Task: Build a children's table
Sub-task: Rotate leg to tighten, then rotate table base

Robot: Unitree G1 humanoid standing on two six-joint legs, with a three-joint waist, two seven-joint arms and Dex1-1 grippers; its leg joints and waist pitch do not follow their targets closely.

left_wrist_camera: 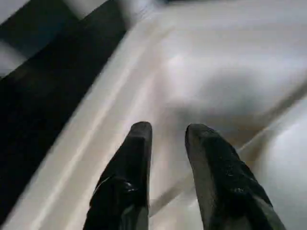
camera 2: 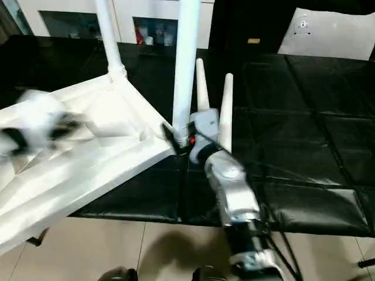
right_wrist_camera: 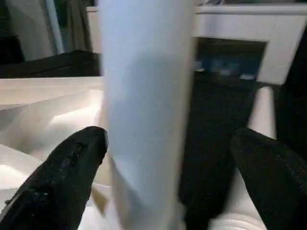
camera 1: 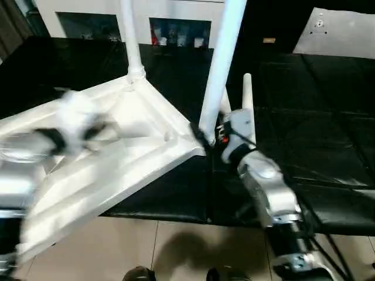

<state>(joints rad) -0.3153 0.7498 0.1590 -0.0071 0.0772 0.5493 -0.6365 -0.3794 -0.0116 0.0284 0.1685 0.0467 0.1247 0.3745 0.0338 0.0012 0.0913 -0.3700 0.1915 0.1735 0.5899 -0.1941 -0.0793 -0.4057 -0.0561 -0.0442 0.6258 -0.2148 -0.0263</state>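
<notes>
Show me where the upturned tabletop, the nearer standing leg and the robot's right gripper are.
Tabletop (camera 1: 117, 170): left eye view, ribbed underside.
Nearer standing leg (camera 1: 220, 70): left eye view, mid shaft.
Right gripper (right_wrist_camera: 168, 158): right wrist view, between its fingertips.

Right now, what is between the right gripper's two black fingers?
A white table leg stands between the right gripper's spread fingers, seen best in the right wrist view. It rises from a corner of the upside-down tabletop.
</notes>
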